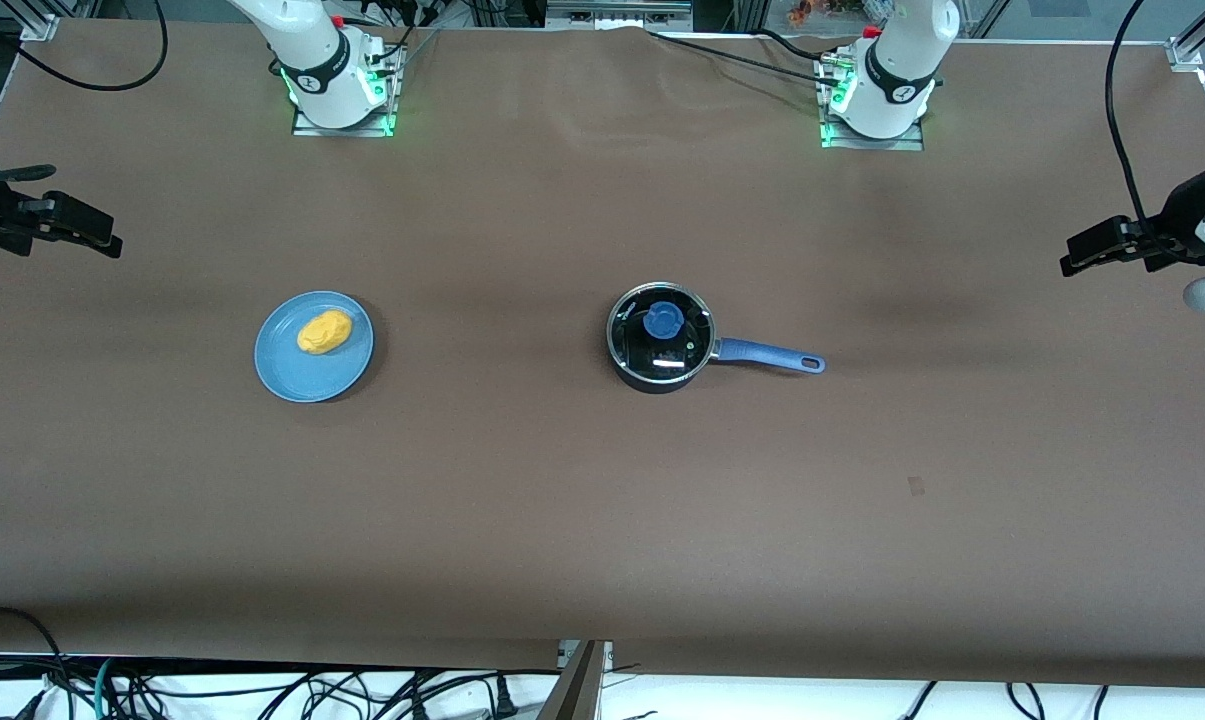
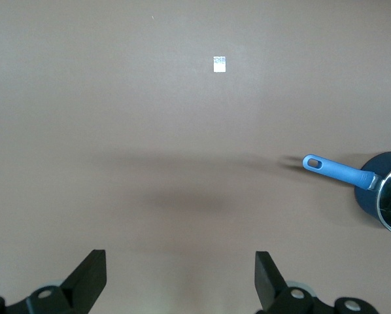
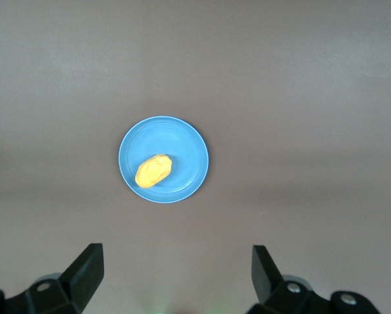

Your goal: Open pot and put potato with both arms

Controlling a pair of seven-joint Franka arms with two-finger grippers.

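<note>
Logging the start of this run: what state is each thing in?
pot: upright on the table, lid on.
lid: closed on the pot.
potato: lying on the plate.
plate: flat on the table.
left gripper: open, waiting.
right gripper: open, waiting.

Table (image 1: 582, 520): plain matte brown, unpatterned, with one small white-and-blue tag (image 2: 219, 64) on it.

Pot (image 1: 659, 340): black body, silver rim around a clear glass lid (image 1: 637, 345) that reflected white glare; lid knob (image 1: 663, 320) was blue; long handle (image 1: 767, 355) was the same mid blue.

Potato (image 1: 323, 331): matte yellow-orange, uniform.

Plate (image 1: 292, 375): flat light blue, no pattern.

Left gripper (image 2: 180, 278) and right gripper (image 3: 177, 271): black fingers.

Arm bases were white with dark grey bands and green lights at the mounts.
</note>
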